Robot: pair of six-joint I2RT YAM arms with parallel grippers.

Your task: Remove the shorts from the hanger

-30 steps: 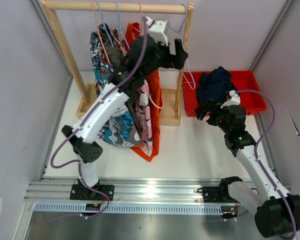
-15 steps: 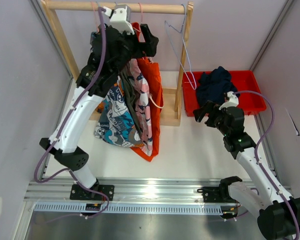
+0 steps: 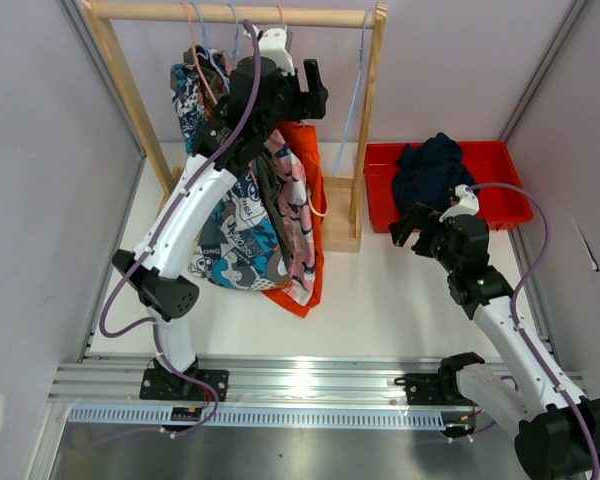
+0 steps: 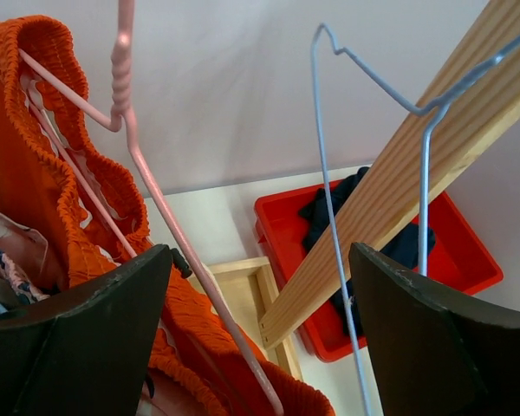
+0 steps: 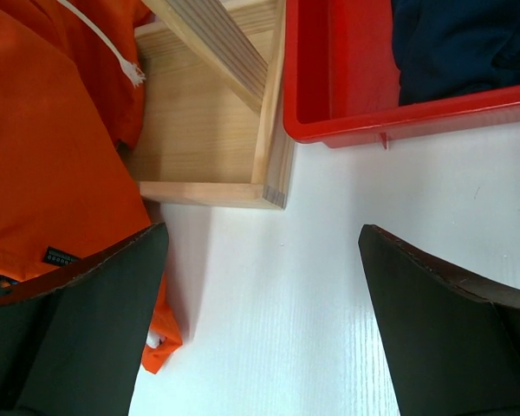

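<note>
Several shorts hang on hangers from the wooden rack: cartoon print (image 3: 232,240), olive green (image 3: 267,190), pink patterned (image 3: 298,228) and bright orange (image 3: 302,148). Navy shorts (image 3: 430,165) lie in the red bin (image 3: 502,160). My left gripper (image 3: 310,85) is open, high by the rod, just right of the orange shorts' waistband (image 4: 35,173). In the left wrist view the pink hanger (image 4: 156,195) and an empty blue wire hanger (image 4: 325,173) cross the gap between its fingers (image 4: 260,260). My right gripper (image 3: 410,222) is open and empty, low over the table (image 5: 260,238) in front of the bin.
The rack's wooden base (image 5: 208,121) and right post (image 4: 399,199) stand between the hanging shorts and the red bin (image 5: 338,78). The orange shorts' hem (image 5: 52,147) reaches the table. Grey walls close in both sides.
My left gripper swung from the blue hanger left along the rod, then back a little right, to beside the orange shorts. The hanging shorts swayed. The right arm barely moved.
</note>
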